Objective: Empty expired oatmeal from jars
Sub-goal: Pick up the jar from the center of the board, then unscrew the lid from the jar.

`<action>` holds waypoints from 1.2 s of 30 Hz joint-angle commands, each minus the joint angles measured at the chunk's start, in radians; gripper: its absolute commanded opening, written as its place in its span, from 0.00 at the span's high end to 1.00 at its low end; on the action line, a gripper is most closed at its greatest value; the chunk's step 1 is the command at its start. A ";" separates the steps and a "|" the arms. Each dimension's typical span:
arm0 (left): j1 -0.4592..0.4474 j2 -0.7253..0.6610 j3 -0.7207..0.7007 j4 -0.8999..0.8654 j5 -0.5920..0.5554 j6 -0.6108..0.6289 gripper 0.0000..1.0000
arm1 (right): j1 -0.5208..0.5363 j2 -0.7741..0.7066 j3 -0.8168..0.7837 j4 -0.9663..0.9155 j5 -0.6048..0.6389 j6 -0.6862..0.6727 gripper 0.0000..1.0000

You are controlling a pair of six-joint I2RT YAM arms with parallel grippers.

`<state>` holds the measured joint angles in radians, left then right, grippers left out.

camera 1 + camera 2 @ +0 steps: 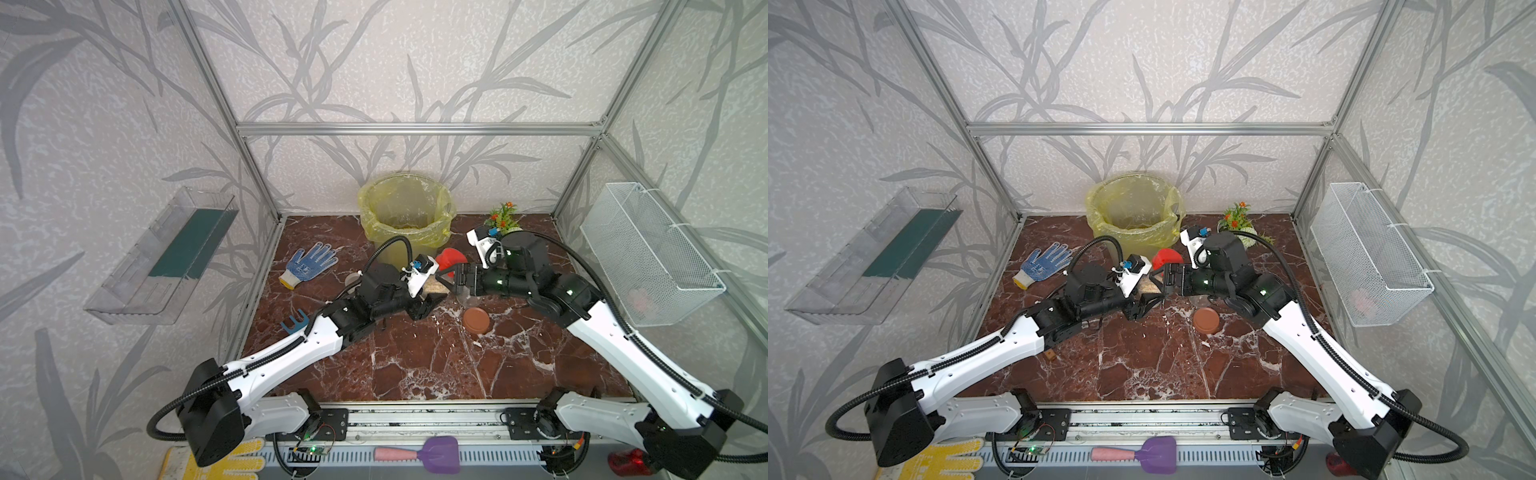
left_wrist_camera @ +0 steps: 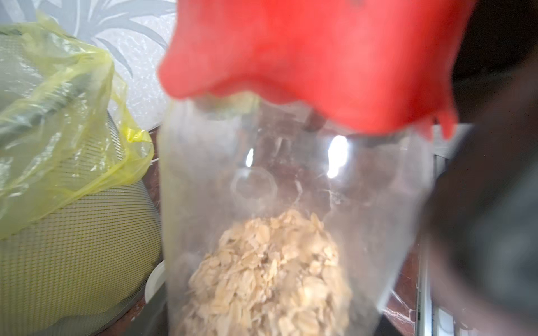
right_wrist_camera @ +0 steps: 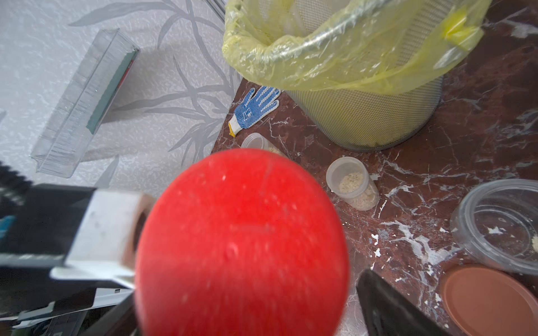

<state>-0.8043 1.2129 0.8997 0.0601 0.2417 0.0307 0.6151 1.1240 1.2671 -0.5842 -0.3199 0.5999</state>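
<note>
**Q:** L arm (image 1: 291,353), pose?
**A:** Enters from front-left, forearm diag. toward table centre, wrist approx. level. L gripper (image 1: 428,306) pinches the jar (image 2: 291,180) low on its wall. Its fingers are largely hidden under the wrist cam in both top views. Jar is held just in front of the bin (image 1: 432,239). Oatmeal (image 2: 270,270) fills the jar end nearest the gripper; red lid (image 3: 241,241) caps the far end.

**Q:** R arm (image 1: 615,349)?
**A:** Mirror entry from front-right, wrist folded so the gripper points at the L gripper. R gripper (image 1: 445,282) has its jaws spread, one each side of the red lid. Right wrist view shows a strip of table (image 3: 407,203) btw. lid rim and one finger (image 3: 401,308). Contact on the other side can't be told.

**Q:** Edges, open room?
**A:** Grippers sit nose to nose mid-table, bin wall close behind.
- **Under the R wrist:** open wide jar (image 3: 468,247) and brown lid (image 3: 489,299), just beside each other.
- **Near the bin foot:** slim jar w/ oatmeal (image 3: 352,183). A second slim jar (image 3: 254,141) is part-hidden by the red lid.
- **Left table edge:** blue glove (image 1: 309,264).
- **Front:** bare marble shows btw. the forearms down to the front rail (image 1: 415,415).
- **Walls:** wire basket (image 1: 648,257) hangs on the right wall near the R arm. Clear shelf (image 1: 166,257) hangs on the left wall, well apart from the L arm.
</note>
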 commanded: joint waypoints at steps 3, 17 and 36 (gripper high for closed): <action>-0.005 -0.032 -0.008 0.012 -0.147 0.131 1.00 | -0.109 -0.085 0.010 -0.088 -0.057 0.066 0.01; -0.009 -0.004 0.027 0.003 -0.305 0.372 1.00 | -0.295 0.123 0.268 -0.320 -0.422 0.098 0.01; -0.017 0.042 0.093 -0.028 -0.278 0.433 1.00 | -0.168 0.364 0.535 -0.501 -0.287 -0.045 0.04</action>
<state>-0.8150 1.2499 0.9516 0.0147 -0.0471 0.4297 0.4358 1.4704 1.7615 -1.0370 -0.6300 0.5911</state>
